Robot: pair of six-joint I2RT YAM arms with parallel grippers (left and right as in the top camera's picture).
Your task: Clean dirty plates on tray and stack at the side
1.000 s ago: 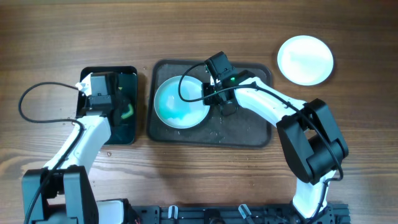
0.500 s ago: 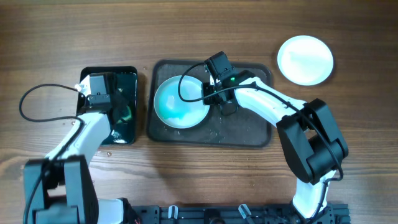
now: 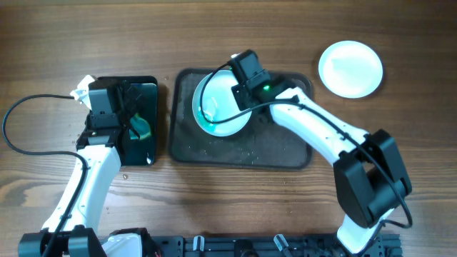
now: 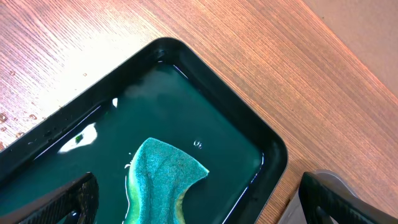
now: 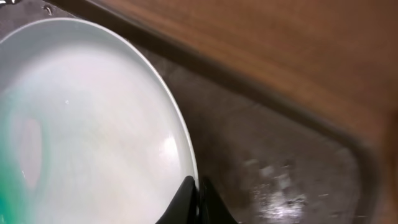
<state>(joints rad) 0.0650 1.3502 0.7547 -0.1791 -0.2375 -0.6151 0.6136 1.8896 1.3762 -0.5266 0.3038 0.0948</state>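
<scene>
The table [image 3: 214,28] is brown wood with a strong grain running along its length, and it fills the overhead view edge to edge. A few water droplets [image 4: 12,118] bead on the boards beside the black tray [image 3: 151,86], which sits toward the table's left edge. It is a glossy, narrow tray with rounded corners and a wet, shining floor.

A teal-green sponge [image 4: 165,180], rough and curled at one end, lies in it. The left gripper [image 4: 205,202] hangs over it with its jaws spread wide, one dark finger on each side of the sponge, and it grips nothing.

The tray [image 3: 278,146] at the middle of the table is bigger and matt grey-brown, with a raised rim and a floor speckled with wet spots.

Over its far left corner is a round, shallow white plate [image 3: 221,107], smooth and tinted teal along its left side. The right gripper [image 5: 198,199] has its jaws closed tight on the right-hand rim of that plate. The plate is lifted off the tray.

A second plate [image 3: 350,68], white and clean-looking, lies flat on the bare wood near the table's far right corner, close beside the tray.
</scene>
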